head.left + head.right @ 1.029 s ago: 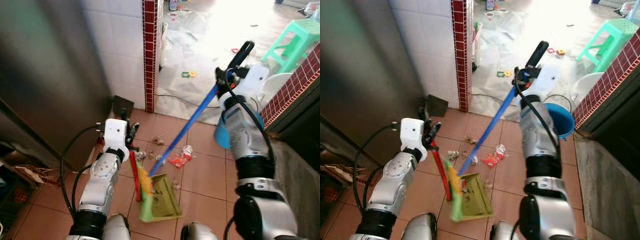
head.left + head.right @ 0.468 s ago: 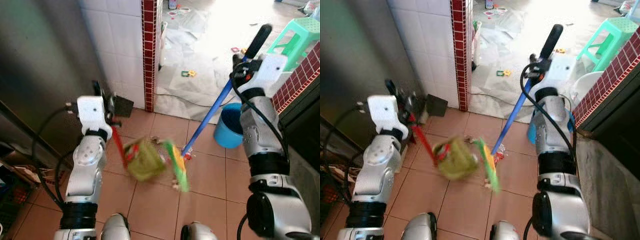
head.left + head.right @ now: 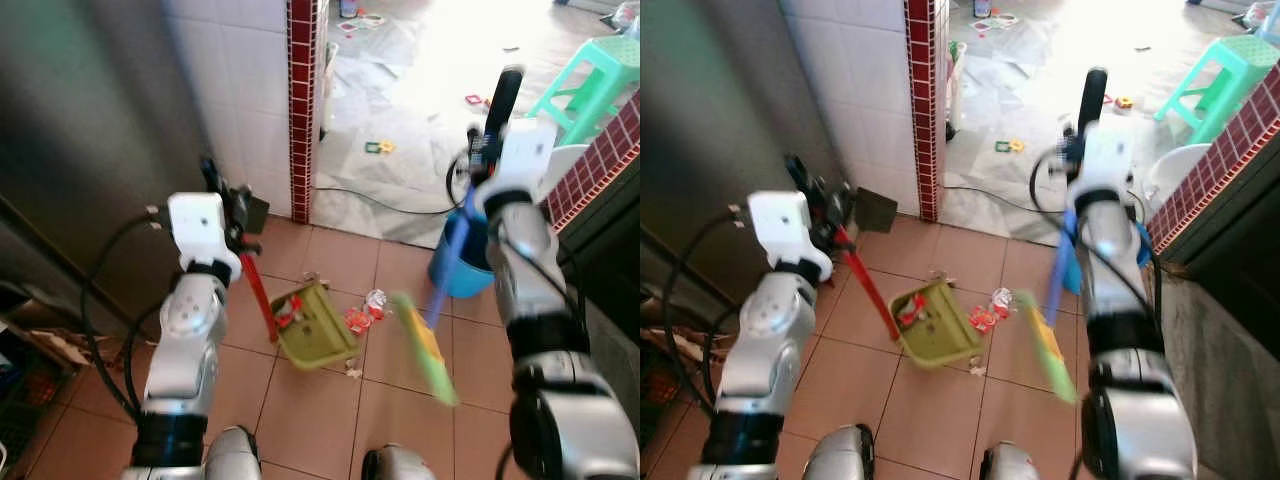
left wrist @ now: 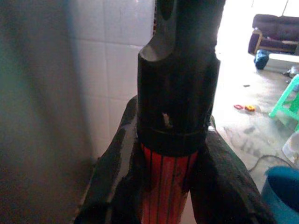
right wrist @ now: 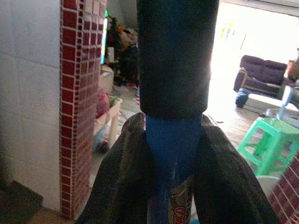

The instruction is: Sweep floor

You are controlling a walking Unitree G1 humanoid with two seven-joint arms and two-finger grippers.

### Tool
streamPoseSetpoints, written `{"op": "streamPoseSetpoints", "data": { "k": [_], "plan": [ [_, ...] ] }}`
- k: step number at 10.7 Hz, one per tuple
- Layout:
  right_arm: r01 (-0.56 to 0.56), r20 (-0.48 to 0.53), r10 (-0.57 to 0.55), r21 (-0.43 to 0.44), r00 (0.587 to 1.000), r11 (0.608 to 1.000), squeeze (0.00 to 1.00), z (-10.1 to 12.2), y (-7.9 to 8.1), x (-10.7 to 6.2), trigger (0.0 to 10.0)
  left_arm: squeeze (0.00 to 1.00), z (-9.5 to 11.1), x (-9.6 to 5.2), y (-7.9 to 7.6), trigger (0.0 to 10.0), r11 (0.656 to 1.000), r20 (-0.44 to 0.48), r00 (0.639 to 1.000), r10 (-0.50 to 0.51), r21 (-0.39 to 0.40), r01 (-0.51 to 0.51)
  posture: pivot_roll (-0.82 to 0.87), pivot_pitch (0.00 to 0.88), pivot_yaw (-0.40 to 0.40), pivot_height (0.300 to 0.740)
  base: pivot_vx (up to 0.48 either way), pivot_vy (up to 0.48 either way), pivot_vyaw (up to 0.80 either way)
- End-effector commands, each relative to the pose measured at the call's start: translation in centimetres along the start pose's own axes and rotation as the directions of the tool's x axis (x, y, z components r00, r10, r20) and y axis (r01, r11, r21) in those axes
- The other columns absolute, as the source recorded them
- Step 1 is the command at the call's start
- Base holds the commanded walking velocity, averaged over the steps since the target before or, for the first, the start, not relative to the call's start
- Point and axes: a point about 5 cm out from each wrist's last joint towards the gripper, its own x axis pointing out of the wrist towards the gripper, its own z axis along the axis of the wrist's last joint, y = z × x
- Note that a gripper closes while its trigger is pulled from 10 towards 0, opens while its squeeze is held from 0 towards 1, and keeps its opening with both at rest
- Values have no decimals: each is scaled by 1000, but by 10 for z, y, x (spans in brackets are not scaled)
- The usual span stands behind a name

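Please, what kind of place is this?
Probably a home, at a tiled doorway: terracotta floor tiles, a sofa in the bright room beyond, a green plastic stool and a blue bucket.

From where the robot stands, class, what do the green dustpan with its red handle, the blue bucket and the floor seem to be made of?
The green dustpan looks like matt moulded plastic: flat uniform colour, thin walls. Its ribbed red handle also looks plastic. The blue bucket seems to be smooth plastic with a rolled rim. The floor looks like terracotta-coloured ceramic tile, slightly glossy, with visible grout lines.
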Motion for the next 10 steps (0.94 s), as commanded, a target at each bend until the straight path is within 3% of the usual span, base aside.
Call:
{"op": "streamPoseSetpoints", "data": {
  "k": [1,3,6,9,10],
  "plan": [
    [-25,52,24,20,998,999,0,9,10,-1,10000,0,17,-1,-4,10000,1000,79,997,-22,4,21,-46,62,-9,740,0,0,0],
    [-55,50,54,18,997,998,0,3,23,-6,10000,0,15,0,-8,10000,999,77,997,-31,-9,32,-48,49,-8,740,0,0,-800],
    [-94,56,90,65,994,994,0,6,31,-6,10000,0,20,8,-16,10000,998,97,994,-52,-34,55,-62,39,-12,740,0,-256,-800],
    [18,-12,-19,-74,1000,997,0,-6,10,-7,10000,0,19,10,-17,10000,997,94,994,-57,-45,61,-67,39,-14,740,0,-311,-552],
    [27,-18,-29,-70,999,997,0,-7,9,-7,10000,0,19,10,-16,10000,997,94,994,-56,-45,60,-68,39,-11,740,0,-311,-500]
  ]
}}
